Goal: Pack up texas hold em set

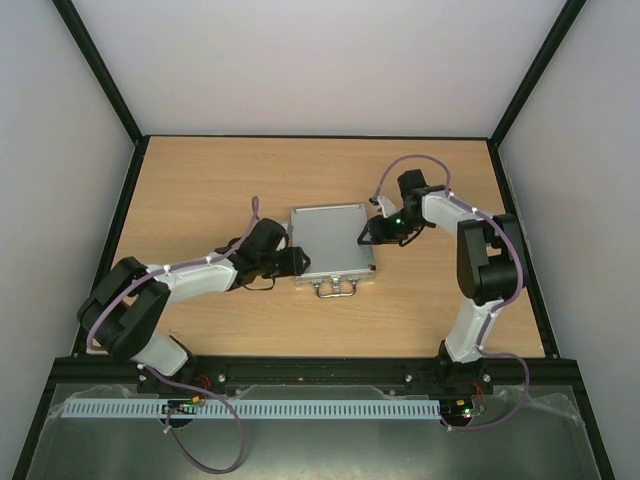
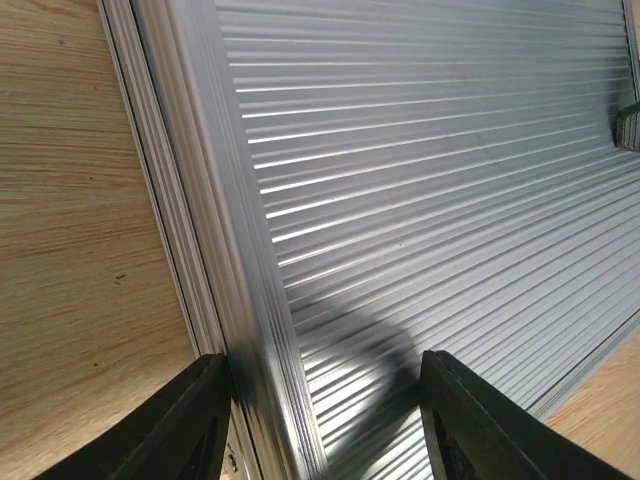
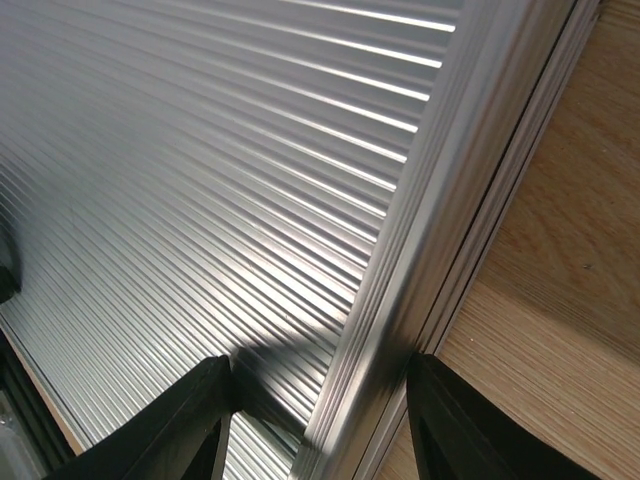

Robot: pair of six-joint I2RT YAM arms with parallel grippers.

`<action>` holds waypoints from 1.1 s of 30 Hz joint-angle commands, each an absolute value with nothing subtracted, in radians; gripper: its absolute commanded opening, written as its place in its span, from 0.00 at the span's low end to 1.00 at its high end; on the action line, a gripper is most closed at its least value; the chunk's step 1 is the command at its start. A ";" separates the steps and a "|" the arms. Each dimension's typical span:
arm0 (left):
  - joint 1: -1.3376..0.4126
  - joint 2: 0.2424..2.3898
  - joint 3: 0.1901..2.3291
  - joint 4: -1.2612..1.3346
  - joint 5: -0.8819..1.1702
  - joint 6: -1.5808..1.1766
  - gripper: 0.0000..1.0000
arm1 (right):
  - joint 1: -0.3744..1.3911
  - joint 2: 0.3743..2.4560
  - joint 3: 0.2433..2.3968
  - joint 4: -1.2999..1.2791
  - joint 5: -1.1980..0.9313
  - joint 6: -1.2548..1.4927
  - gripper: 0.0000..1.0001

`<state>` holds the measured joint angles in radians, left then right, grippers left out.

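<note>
- While the silver case (image 1: 332, 240) lay shut and flat near the middle of the table (image 1: 200, 180), lid uppermost and handle (image 1: 337, 289) toward the arm bases, none of the set's loose pieces showed in any view.
- Judged: packing looked nearly finished, with the contents presumably inside and the lid down.
- Probably left to do: pressing the lid home and fastening the latches. Whether the latches by the handle were fastened could not be told.
- Left gripper (image 1: 296, 260) sat at the case's left edge, toward the front corner. Its wrist view showed the fingers apart, straddling the ribbed rim: one finger (image 2: 190, 420) over bare wood just outside the case, the other over the lid. Clamped on nothing.
- Right gripper (image 1: 368, 236) sat at the case's right edge, roughly midway along it. Fingers apart likewise, one above the lid, one above the wood beyond the rim. Held nothing.
- Case lay between the two grippers, each astride one side edge.
- Whether any finger actually touched the metal could not be told.
</note>
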<state>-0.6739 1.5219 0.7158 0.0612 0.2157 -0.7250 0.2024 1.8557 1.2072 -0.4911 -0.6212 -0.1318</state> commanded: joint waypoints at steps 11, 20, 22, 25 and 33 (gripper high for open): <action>-0.739 1.360 0.736 -0.238 -0.001 -0.759 0.74 | 0.166 1.769 1.279 -0.636 -0.585 -0.105 0.67; -0.728 1.197 0.737 -0.238 0.024 -0.703 0.76 | 0.162 1.462 1.143 -0.632 -0.640 -0.120 0.60; -0.735 1.166 0.695 -0.124 0.147 -0.679 0.75 | 0.165 1.411 1.092 -0.615 -0.660 -0.139 0.58; -0.768 1.188 0.679 -0.070 0.282 -0.659 0.75 | 0.173 1.370 1.010 -0.552 -0.658 -0.156 0.57; -0.971 1.326 0.697 -0.051 0.207 -0.656 0.80 | 0.173 1.447 0.940 -0.355 -0.649 -0.092 0.47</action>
